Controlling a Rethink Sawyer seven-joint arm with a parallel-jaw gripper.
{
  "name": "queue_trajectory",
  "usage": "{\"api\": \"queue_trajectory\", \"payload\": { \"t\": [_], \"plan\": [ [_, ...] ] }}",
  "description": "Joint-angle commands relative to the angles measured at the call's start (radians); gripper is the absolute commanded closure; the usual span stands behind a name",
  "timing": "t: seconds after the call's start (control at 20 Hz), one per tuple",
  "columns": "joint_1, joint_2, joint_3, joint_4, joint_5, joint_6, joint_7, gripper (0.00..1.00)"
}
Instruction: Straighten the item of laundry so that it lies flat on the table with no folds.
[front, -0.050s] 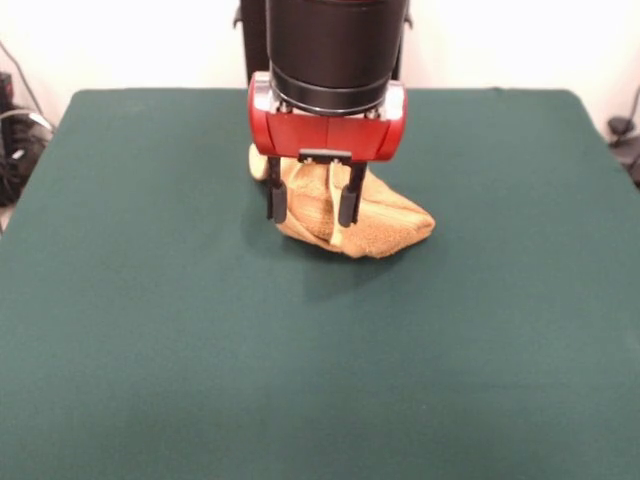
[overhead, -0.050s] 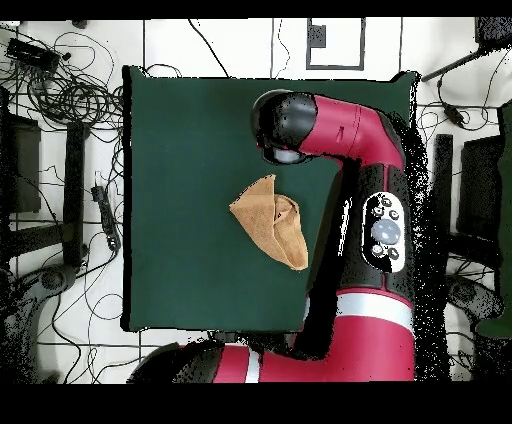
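Bunched and folded near mid-table (front, -0.050s: 150, 330): the towel (front, -0.050s: 385, 228), long axis running 11 to 5 o'clock in the overhead view. Hanging just in front of its folds: the gripper (front, -0.050s: 312, 205), fingers (front, -0.050s: 277, 200) apart, clamped on nothing, bulk of cloth toward 4 o'clock in the front view.
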Motion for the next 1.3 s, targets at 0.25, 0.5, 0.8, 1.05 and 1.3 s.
{"api": "queue_trajectory", "payload": {
  "t": [0.25, 0.5, 0.8, 1.05, 1.3],
  "plan": [
    [0.056, 0.01, 0.043, 0.013, 0.034, 0.106, 0.197, 0.0],
    [0.067, 0.014, 0.035, 0.005, 0.035, 0.113, 0.213, 0.0],
    [0.079, 0.02, 0.029, -0.008, 0.039, 0.122, 0.23, 0.0],
    [0.082, 0.021, 0.024, -0.003, 0.042, 0.112, 0.232, 0.0],
    [0.072, 0.017, 0.024, 0.007, 0.043, 0.103, 0.218, 0.0]
  ]
}}
